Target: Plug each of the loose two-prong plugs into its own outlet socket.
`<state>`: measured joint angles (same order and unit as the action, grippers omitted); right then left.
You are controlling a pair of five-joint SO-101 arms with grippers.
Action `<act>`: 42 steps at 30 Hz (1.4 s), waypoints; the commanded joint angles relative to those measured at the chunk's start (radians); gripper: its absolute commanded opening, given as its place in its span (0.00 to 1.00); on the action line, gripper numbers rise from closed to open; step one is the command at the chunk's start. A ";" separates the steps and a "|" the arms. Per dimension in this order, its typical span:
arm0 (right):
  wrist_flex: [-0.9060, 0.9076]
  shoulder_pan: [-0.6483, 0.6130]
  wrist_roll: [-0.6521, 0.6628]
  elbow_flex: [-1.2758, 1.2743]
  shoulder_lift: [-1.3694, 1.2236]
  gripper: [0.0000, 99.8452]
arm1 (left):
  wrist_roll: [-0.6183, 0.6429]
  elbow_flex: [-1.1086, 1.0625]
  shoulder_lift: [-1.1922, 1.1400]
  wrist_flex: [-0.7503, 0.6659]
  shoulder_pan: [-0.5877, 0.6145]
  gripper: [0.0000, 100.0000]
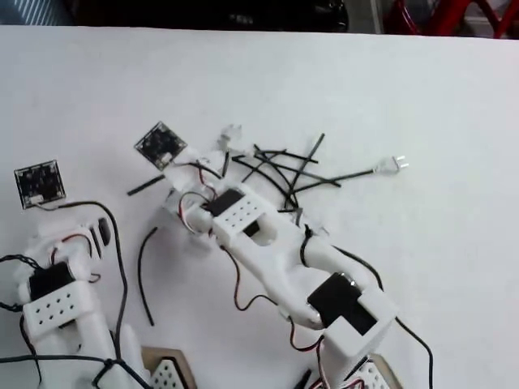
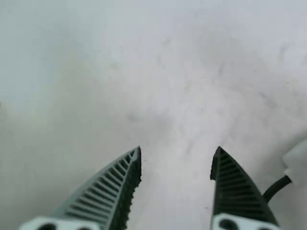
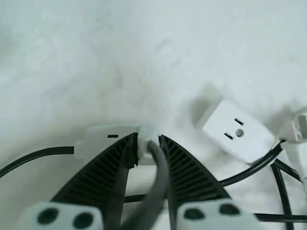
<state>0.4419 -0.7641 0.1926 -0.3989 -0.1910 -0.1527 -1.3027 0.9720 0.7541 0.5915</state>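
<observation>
White table (image 1: 405,81) lies beneath the right tool (image 3: 147,137) clenched on a plug (image 3: 145,152), left tool (image 2: 178,149) released.

Your white table, with a dark edge of room behind it

You look down on a white table (image 1: 454,97) that takes up nearly all of the high view, its far edge running straight across near the top. Beyond that edge you see a dark strip (image 1: 203,11), a pale ribbed panel (image 1: 32,10) at one corner and a red tubular frame (image 1: 454,14) at the other, with a pale upright strip (image 1: 377,12) just beside the frame. The light is soft and even, so shadows on the tabletop are faint. From the wrists, its surface shows faint grey smudges.
</observation>
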 commanded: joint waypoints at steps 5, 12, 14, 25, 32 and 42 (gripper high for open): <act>0.061 0.007 0.015 0.017 0.015 0.02 | 0.009 0.003 0.021 -0.025 0.001 0.24; 0.127 0.007 0.012 0.021 0.079 0.02 | 0.009 0.002 0.021 -0.025 0.001 0.24; 0.130 0.007 0.012 0.021 0.085 0.02 | 0.009 0.002 0.021 -0.025 0.001 0.24; 0.160 0.007 0.012 0.041 0.096 0.02 | 0.009 0.002 0.021 -0.025 0.001 0.24; 0.263 0.007 0.011 0.149 0.010 0.02 | 0.009 0.002 0.021 -0.025 0.001 0.24; 0.367 0.008 0.009 0.252 -0.108 0.02 | 0.009 0.002 0.021 -0.025 0.001 0.24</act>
<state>0.7902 -0.7641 0.1987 -0.1688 -0.2785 -0.1527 -1.3042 0.9720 0.7541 0.5900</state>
